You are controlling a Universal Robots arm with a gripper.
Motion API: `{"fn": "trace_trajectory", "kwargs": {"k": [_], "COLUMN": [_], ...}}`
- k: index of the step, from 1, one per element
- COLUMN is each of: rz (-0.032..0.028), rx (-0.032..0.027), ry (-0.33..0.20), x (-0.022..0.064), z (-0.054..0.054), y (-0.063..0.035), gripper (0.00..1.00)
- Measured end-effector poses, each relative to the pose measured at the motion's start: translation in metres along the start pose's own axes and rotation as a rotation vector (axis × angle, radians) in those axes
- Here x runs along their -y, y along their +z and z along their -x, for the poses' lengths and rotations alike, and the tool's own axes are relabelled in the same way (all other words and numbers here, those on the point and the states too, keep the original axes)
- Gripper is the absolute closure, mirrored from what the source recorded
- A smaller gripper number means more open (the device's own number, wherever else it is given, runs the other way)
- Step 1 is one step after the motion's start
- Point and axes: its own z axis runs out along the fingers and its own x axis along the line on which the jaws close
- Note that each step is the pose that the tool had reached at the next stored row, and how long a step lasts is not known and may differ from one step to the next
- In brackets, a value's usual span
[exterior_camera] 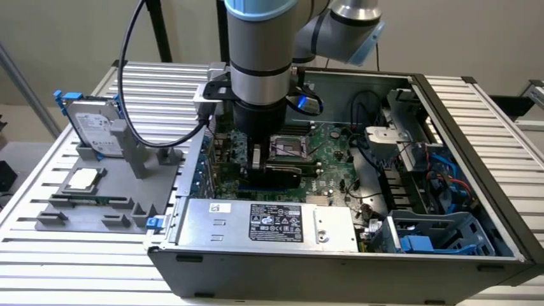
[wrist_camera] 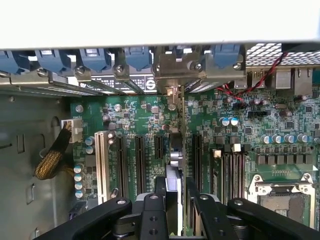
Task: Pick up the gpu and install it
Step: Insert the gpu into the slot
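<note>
Gripper (wrist_camera: 172,200) sits low inside the open computer case (exterior_camera: 476,108), its dark fingers (wrist_camera: 160,192) clenched on the gpu (wrist_camera: 175,150), which stands on edge between them. In the wrist view the card runs as a thin vertical strip from the fingers toward the rear of the case, where its silver metal bracket (wrist_camera: 175,70) meets the row of blue slot latches (wrist_camera: 95,57). The card's lower edge lies along one of the black expansion slots (wrist_camera: 140,157) on the green motherboard (wrist_camera: 235,110); whether it is fully seated I cannot tell.

In the exterior view the robot arm (exterior_camera: 259,57) comes straight down into the case, over the motherboard's left part, with the empty CPU socket (exterior_camera: 289,146) just to its right. A silver power supply (exterior_camera: 264,223) with a black label fills the near edge of the case, and a blue plastic drive cage (exterior_camera: 434,236) sits at the near right corner.

Outside the case, on the exterior view's left, a grey holder (exterior_camera: 102,204) rests on the slatted table (exterior_camera: 510,166). A silver hard drive (exterior_camera: 89,131) with blue side rails stands upright at its far end, and a small square silver chip (exterior_camera: 85,180) lies flat nearer the camera.
</note>
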Motion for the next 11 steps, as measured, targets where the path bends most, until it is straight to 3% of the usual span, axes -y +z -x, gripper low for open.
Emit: {"fn": "trace_trajectory", "kwargs": {"k": [11], "rz": [0.0], "rx": [-0.0003], "ry": [0.0], "x": [-0.0001], "z": [0.0005], "y": [0.0028], "gripper": [1.0]}}
